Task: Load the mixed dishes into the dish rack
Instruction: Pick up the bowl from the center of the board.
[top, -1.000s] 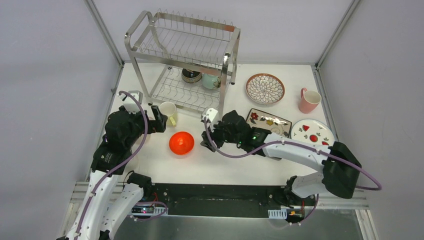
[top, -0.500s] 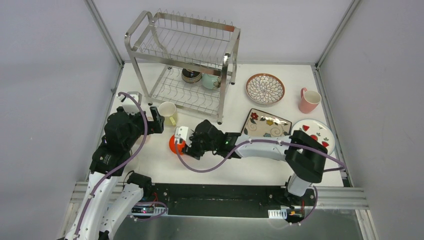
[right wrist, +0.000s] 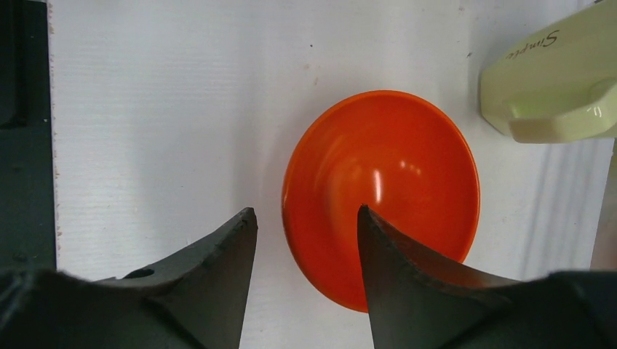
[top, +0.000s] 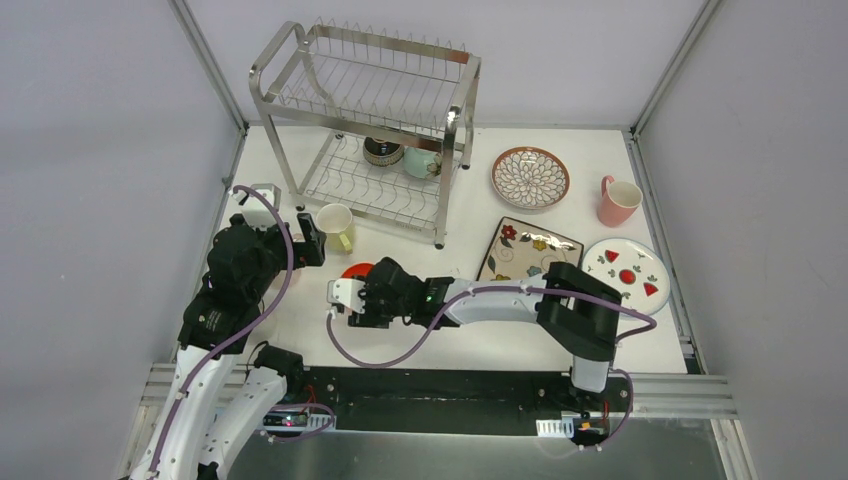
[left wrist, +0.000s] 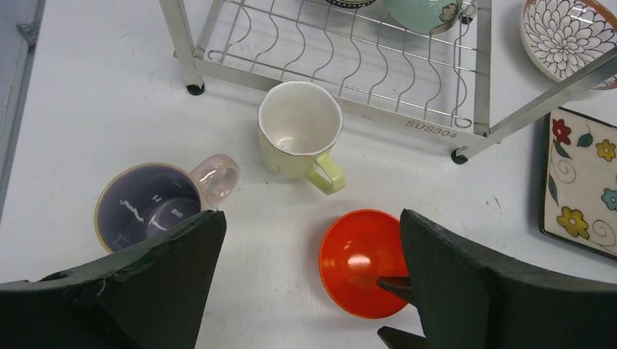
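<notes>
Orange bowl (right wrist: 393, 182) sits with its rim between the right gripper (right wrist: 304, 211)'s parted fingers, not pinched. Left gripper (left wrist: 309, 218) hangs spread wide nearby.

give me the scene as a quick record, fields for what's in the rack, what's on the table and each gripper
in dish rack, lower shelf: dark bowl, mint bowl
on table: orange bowl, yellow-green mug, petal plate, square floral plate, red-marked plate, pink mug
left gripper: open, holding nothing
right gripper: open, one finger inside orange bowl, one outside its rim
</notes>
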You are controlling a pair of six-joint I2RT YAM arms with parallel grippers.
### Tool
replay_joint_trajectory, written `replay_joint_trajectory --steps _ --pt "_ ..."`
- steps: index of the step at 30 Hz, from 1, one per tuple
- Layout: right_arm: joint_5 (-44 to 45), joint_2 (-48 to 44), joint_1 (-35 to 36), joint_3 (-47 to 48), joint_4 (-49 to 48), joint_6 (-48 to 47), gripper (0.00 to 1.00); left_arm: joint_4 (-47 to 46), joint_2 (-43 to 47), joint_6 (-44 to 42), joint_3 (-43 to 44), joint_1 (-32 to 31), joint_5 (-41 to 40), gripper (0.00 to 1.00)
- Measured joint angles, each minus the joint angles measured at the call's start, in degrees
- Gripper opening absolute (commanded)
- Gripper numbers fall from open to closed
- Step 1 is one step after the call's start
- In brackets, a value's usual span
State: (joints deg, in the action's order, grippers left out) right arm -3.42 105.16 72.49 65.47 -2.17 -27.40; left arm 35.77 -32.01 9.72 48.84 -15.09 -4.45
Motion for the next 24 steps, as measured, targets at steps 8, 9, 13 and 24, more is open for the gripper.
replay_joint_trajectory --steps 8,9,13,24 --pt "4.2 3.8 1.3 1.2 0.8 -2.8 0.33 0.3 0.0 -0.1 0.0 0.0 -0.2 0.95" --pt "4.5 4.0 1.4 1.2 0.9 -3.0 0.29 0.3 0.0 -0.1 0.0 0.0 -0.2 0.95" --pt "5.5 4.1 1.7 1.2 0.9 -3.1 0.15 0.3 0.0 -0.1 0.0 0.0 -0.2 0.95" --pt "5.8 -1.0 1.8 -4.9 -1.4 2.3 0.00 0.3 0.0 -0.1 0.0 0.0 -0.6 0.95"
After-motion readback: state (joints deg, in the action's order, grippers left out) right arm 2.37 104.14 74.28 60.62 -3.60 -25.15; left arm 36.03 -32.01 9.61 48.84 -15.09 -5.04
